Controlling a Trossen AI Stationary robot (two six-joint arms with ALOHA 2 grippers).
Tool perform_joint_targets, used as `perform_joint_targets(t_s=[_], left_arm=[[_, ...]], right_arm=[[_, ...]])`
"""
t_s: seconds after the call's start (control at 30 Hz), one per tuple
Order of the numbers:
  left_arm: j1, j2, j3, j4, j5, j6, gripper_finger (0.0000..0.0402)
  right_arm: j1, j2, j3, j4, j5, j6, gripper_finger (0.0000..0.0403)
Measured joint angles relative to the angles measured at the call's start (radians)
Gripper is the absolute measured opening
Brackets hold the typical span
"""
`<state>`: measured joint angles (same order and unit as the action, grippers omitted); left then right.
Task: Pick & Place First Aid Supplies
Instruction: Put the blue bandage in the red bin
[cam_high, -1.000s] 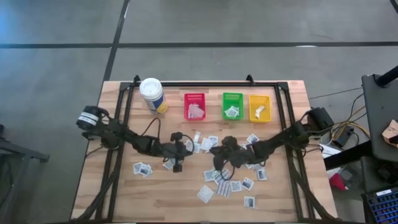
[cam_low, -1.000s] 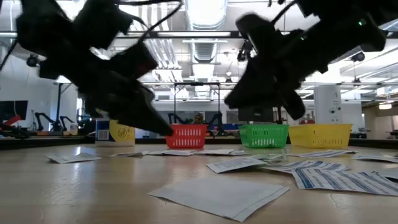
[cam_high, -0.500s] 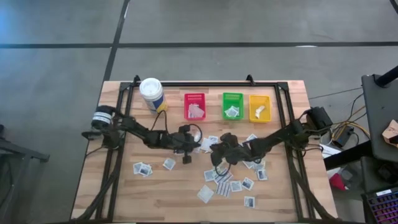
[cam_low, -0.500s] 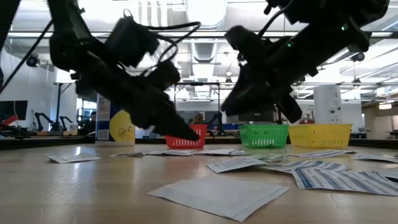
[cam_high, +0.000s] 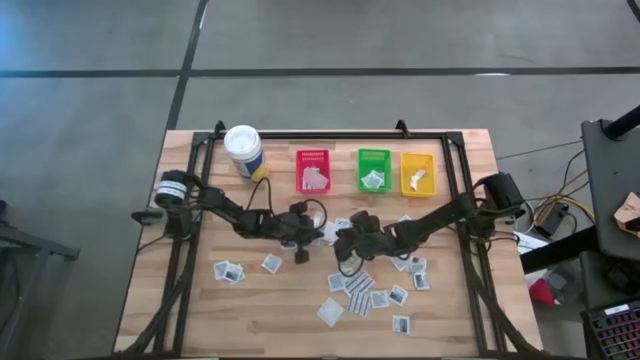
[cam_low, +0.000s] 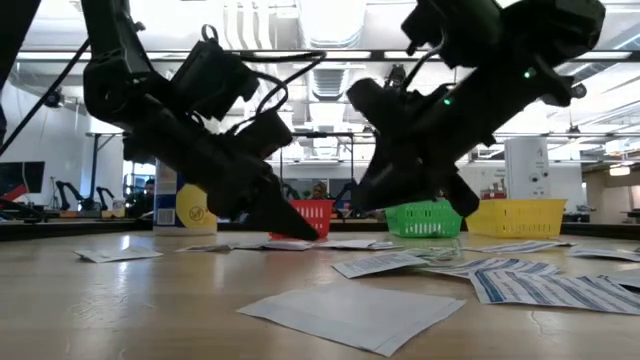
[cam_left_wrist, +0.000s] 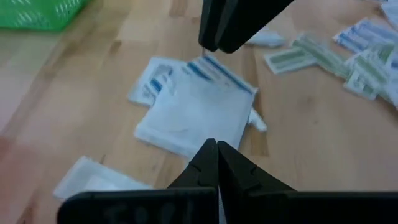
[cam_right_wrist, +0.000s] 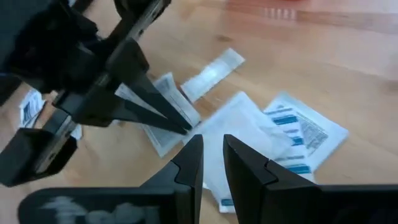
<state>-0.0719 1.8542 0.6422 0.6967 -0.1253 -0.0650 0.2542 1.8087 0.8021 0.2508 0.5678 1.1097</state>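
Presently listed: first aid packets (cam_high: 360, 292), flat white paper, light, limp and slippery, scattered mid-bench (cam_high: 260, 320), best pinched at an overhanging edge; left end effector (cam_left_wrist: 216, 155) pressed together, right end effector (cam_right_wrist: 213, 155) slightly parted, both hovering above them, holding nothing.

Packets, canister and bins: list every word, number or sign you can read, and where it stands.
None can be read.
Packets: blue print, blurred.
Canister: yellow label, too small; a round mark in the low view, unreadable.
Bins: no text visible.
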Motion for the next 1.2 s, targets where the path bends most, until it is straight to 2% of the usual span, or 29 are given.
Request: perform_joint_targets(t_s=[0.4,0.5,0.77,1.0,1.2], left_arm=[[0.001,0.026,-0.006,0.010,0.014,-0.042,0.0000],[0.001,0.037,-0.006,0.014,0.046,-0.052,0.0000],[0.001,0.050,-0.006,0.015,0.053,-0.061,0.0000],[0.001,0.051,-0.006,0.011,0.054,-0.063,0.0000],[0.001,0.052,-0.007,0.012,0.054,-0.063,0.0000]], right_arm=[[-0.053,0.022,-0.002,-0.016,0.002,0.017,0.0071],[-0.080,0.022,0.002,-0.016,-0.032,0.015,0.0087],[-0.122,0.022,0.003,-0.023,-0.125,0.017,0.0123],[-0.122,0.027,0.002,-0.100,-0.135,0.059,0.0127],[-0.122,0.053,0.002,-0.031,-0.211,0.064,0.0117]])
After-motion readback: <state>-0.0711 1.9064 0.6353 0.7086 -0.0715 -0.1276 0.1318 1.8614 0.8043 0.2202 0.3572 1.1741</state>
